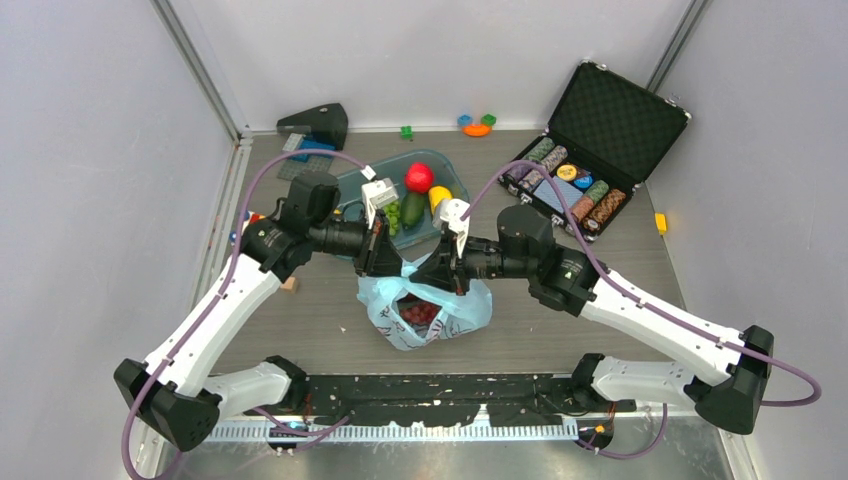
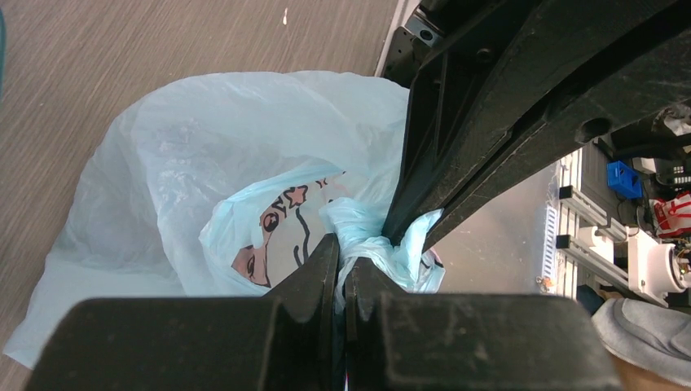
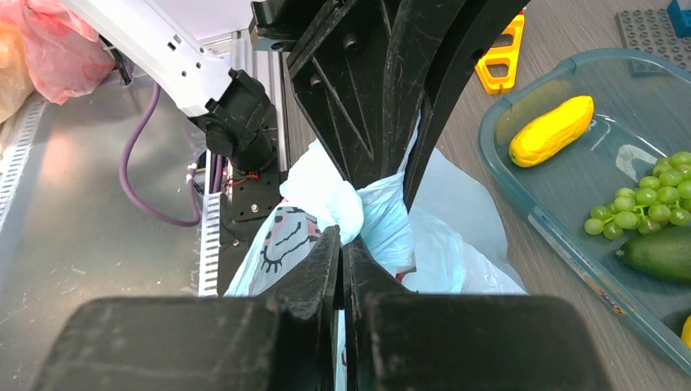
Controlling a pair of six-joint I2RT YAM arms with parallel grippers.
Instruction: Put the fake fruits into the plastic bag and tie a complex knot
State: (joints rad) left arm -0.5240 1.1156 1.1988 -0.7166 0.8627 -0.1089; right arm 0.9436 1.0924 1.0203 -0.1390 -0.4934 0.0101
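The black left gripper (image 2: 342, 254) and black right gripper (image 3: 342, 243) each pinch the bunched neck of the thin, crinkly light-blue plastic bag (image 1: 432, 318) resting on the grey table (image 1: 320, 320) between them, where too hard an outward pull could tear it.

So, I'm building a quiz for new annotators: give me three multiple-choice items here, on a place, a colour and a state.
1. Where is the red apple? A in the tub; B in the open case; C between the arm bases.
2. What colour is the plastic bag? A yellow; B light blue; C black.
3. How do both arms' jaws stand? A both open; B one open; C both shut on the plastic bag.
Answers: 1 A, the top view shows it inside the tub's rim; 2 B, it is pale blue in every view; 3 C, each wrist view shows plastic pinched.
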